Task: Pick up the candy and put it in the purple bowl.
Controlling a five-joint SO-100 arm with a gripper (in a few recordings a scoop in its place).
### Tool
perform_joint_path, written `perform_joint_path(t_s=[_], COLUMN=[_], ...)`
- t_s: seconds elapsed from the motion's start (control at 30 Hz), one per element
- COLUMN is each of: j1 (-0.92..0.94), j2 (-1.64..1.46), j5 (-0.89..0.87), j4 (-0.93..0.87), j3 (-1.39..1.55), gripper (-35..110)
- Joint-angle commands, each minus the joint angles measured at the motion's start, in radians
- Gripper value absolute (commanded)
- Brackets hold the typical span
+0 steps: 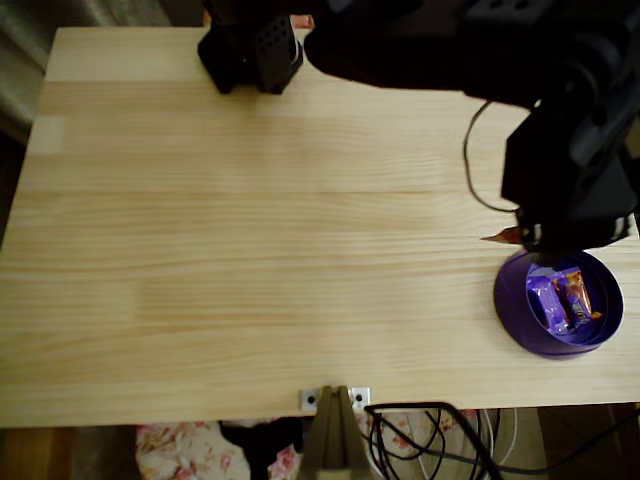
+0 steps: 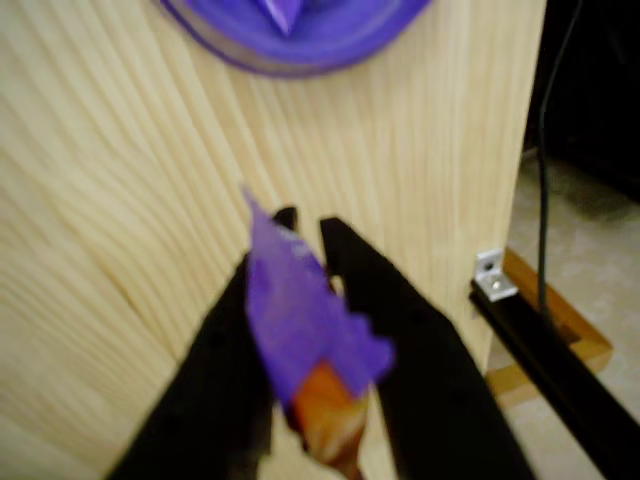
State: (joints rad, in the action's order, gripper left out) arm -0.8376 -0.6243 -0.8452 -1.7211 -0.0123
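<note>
Apparently fingers point(image 2: 305, 235) grip candy point(image 2: 300, 320) beside purple bowl point(image 2: 300, 40).

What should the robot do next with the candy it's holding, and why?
Probably move a little further over the purple bowl, then open. The hand grips a candy between its fingers, but in the wrist view wood lies below it and the bowl's rim is just ahead. Two candies already lie inside.
</note>
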Motion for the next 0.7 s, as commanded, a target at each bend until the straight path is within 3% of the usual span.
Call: perform_joint_path(t_s=[0.0, 0.67], j1=[-0.048, -0.124], j2=[-0.055, -0.02], j5=[-0.012, -0.057], j4=[0.051, 0.583], j3=[-0.133, 0.025], gripper=[0, 0])
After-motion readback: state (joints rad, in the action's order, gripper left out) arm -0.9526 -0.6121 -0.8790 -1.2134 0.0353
